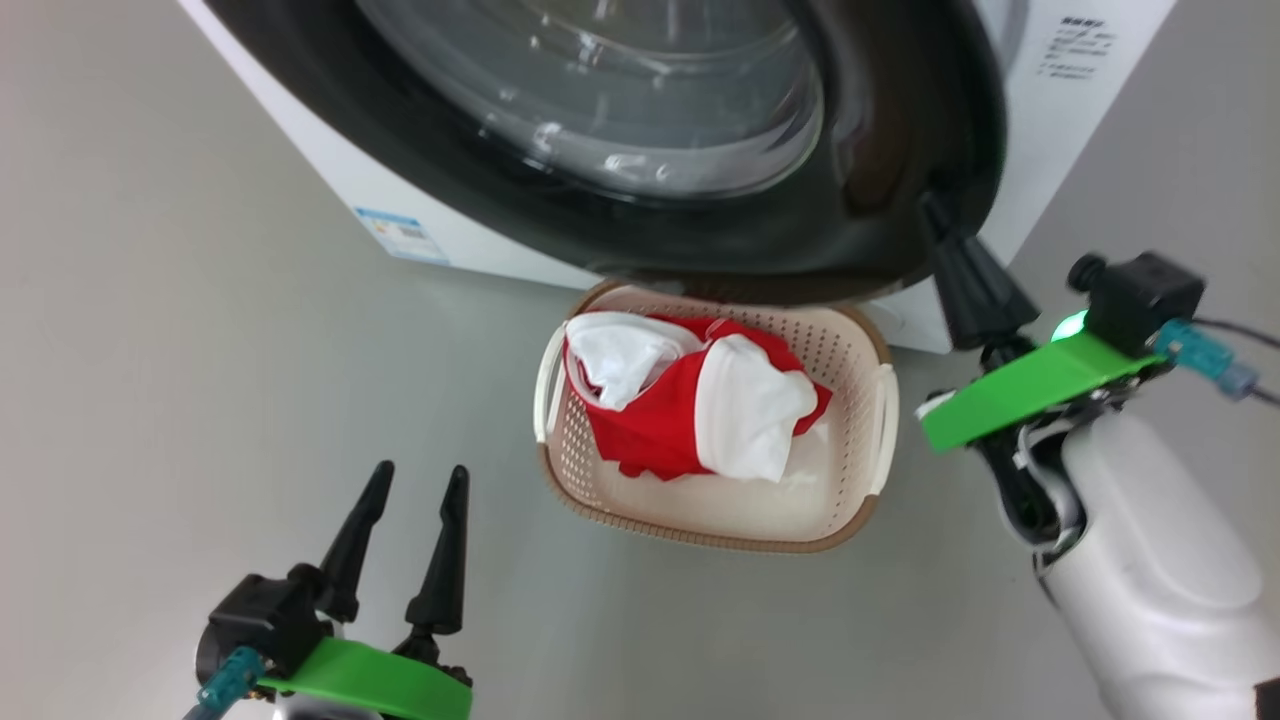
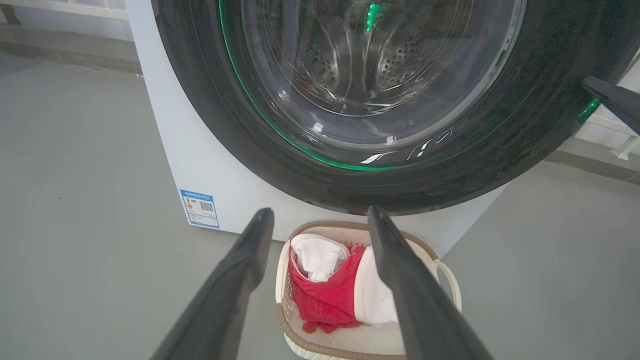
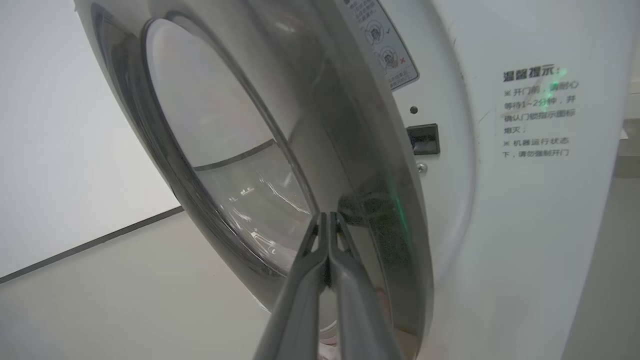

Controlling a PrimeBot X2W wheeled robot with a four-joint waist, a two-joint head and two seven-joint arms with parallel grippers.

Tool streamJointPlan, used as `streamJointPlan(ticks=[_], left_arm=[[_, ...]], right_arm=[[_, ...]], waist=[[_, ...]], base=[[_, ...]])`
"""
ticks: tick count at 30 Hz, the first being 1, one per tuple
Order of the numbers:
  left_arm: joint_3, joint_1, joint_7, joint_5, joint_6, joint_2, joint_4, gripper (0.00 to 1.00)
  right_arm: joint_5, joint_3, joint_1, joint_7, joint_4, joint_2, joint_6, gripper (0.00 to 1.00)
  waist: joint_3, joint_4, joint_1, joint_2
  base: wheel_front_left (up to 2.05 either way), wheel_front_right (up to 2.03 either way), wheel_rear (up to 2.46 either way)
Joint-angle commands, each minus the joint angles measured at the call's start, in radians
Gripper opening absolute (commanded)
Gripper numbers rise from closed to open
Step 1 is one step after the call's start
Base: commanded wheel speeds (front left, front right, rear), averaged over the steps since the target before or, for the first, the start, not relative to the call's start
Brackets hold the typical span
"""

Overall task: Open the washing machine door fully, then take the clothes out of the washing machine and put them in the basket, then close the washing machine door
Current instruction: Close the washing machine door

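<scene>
The washing machine door (image 1: 700, 250), black-rimmed with a clear bowl window, stands slightly ajar from the white washing machine (image 1: 340, 170); its latch slot (image 3: 422, 139) still shows. My right gripper (image 1: 935, 205) is shut and holds nothing, its tips against the outer rim of the door (image 3: 225, 150) at the right side. The basket (image 1: 700, 535) sits on the floor below the door, holding the red and white clothes (image 1: 680, 400). My left gripper (image 1: 420, 475) hangs open and empty to the basket's lower left. The left wrist view looks past the fingers at the clothes (image 2: 325, 295).
Grey floor (image 1: 200, 400) lies on both sides of the basket. A blue label sticker (image 1: 400, 235) is on the machine's lower front. My right forearm (image 1: 1150, 570) stands right of the basket.
</scene>
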Motion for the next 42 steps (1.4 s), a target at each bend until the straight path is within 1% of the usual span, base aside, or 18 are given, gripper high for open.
streamJointPlan(ticks=[1,10,17,22,29,31,35,36,37,38,42], left_arm=[[0.024,-0.025,-0.005,-0.009,-0.006,0.011,-0.017,1.0],[-0.011,-0.079,-0.005,-0.049,-0.006,0.011,-0.029,1.0],[-0.023,-0.109,-0.005,-0.068,-0.006,0.011,-0.028,1.0],[-0.022,-0.116,-0.005,-0.072,-0.006,0.011,-0.018,1.0],[-0.009,-0.109,-0.005,-0.055,-0.006,0.011,0.0,1.0],[-0.003,-0.102,-0.005,-0.048,-0.006,0.011,0.008,1.0],[0.014,-0.084,-0.005,-0.032,-0.006,0.011,0.024,1.0],[0.02,-0.079,-0.005,-0.027,-0.006,0.011,0.028,1.0],[0.026,-0.073,-0.005,-0.023,-0.006,0.011,0.033,1.0],[0.031,-0.067,-0.005,-0.019,-0.006,0.011,0.039,1.0],[0.054,-0.042,-0.005,-0.003,-0.006,0.016,0.053,1.0]], right_arm=[[0.005,0.0,-0.035,-0.006,-0.019,-0.002,0.003,0.0],[-0.023,-0.056,-0.173,-0.006,-0.018,-0.027,0.003,0.0],[-0.043,-0.115,-0.245,-0.006,-0.032,-0.019,0.003,0.0],[-0.05,-0.094,-0.233,-0.006,-0.038,-0.014,0.003,0.0],[-0.031,-0.052,-0.14,-0.006,-0.038,-0.015,0.003,0.0],[-0.027,-0.042,-0.101,-0.006,-0.045,-0.015,0.003,0.11],[-0.021,-0.036,-0.012,-0.006,-0.064,-0.012,0.003,0.44],[-0.021,-0.035,0.01,-0.006,-0.069,-0.01,0.003,0.62],[-0.021,-0.035,0.033,-0.006,-0.074,-0.009,0.003,0.98],[-0.021,-0.034,0.056,-0.006,-0.079,-0.007,0.003,1.0],[-0.017,-0.033,0.147,-0.006,-0.095,-0.003,0.003,1.0]], waist=[[0.034,0.026,0.0,0.0],[0.125,0.059,0.0,0.0],[0.165,0.071,0.0,0.0],[0.16,0.068,0.0,0.0],[0.108,0.05,0.0,0.0],[0.087,0.041,0.0,0.0],[0.042,0.021,0.0,0.0],[0.03,0.014,0.0,0.0],[0.019,0.006,0.0,0.0],[0.006,-0.001,0.0,0.0],[-0.043,-0.034,0.0,0.0]], base=[[0.0,0.0,0.0],[0.0,0.0,0.0],[0.0,0.0,0.0],[0.0,0.0,0.0],[0.0,0.0,0.0],[0.0,0.0,0.0],[0.0,0.0,0.0],[0.0,0.0,0.0],[0.0,0.0,0.0],[0.0,0.0,0.0],[0.0,0.0,0.0]])
